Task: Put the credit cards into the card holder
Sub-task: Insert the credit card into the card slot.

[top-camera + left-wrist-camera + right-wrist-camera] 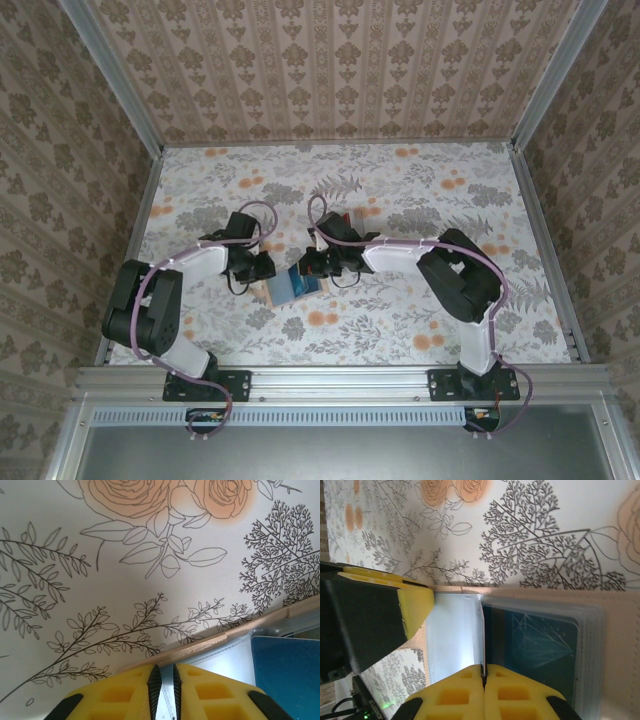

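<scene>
On the left pincer, only a narrow slit between the yellow pads, with a pale strip of the card holder not yet pinched in it, just inside the tan rim. On the right pincer, pads pressed fully together, nipping a thin pale sheet seen edge-on above the holder's fold; card or pocket flap, cannot tell. Between the two pincers, lying open on the floral tabletop: that one card holder, tan outside, clear pockets inside. Inside a pocket: one blue card, lying flat, just beside the pinched sheet. Farther back on the tabletop, close behind the right arm: a small pile of red and white cards, partly hidden by the cable, too small to count.
</scene>
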`<move>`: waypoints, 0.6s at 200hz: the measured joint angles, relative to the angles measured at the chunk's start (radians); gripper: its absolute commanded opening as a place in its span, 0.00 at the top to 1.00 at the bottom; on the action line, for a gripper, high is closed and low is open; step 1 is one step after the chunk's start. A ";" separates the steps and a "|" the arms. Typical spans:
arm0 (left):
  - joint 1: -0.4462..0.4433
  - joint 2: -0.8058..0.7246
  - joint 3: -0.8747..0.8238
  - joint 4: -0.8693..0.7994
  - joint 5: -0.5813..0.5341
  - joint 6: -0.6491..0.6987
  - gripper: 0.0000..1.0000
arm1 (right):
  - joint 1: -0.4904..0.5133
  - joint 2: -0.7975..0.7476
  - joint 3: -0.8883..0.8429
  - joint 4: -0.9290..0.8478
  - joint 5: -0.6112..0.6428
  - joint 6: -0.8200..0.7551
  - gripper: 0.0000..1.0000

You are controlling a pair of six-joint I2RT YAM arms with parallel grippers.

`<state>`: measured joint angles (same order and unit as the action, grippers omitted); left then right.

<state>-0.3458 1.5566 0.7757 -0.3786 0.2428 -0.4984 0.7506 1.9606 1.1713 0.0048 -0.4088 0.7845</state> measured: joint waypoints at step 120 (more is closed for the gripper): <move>0.007 0.004 0.004 0.000 0.000 0.007 0.86 | -0.014 0.039 0.051 -0.058 -0.118 -0.022 0.93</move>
<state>-0.3386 1.5608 0.7795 -0.3786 0.2424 -0.4911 0.7364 1.9991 1.2224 -0.0536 -0.5266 0.7628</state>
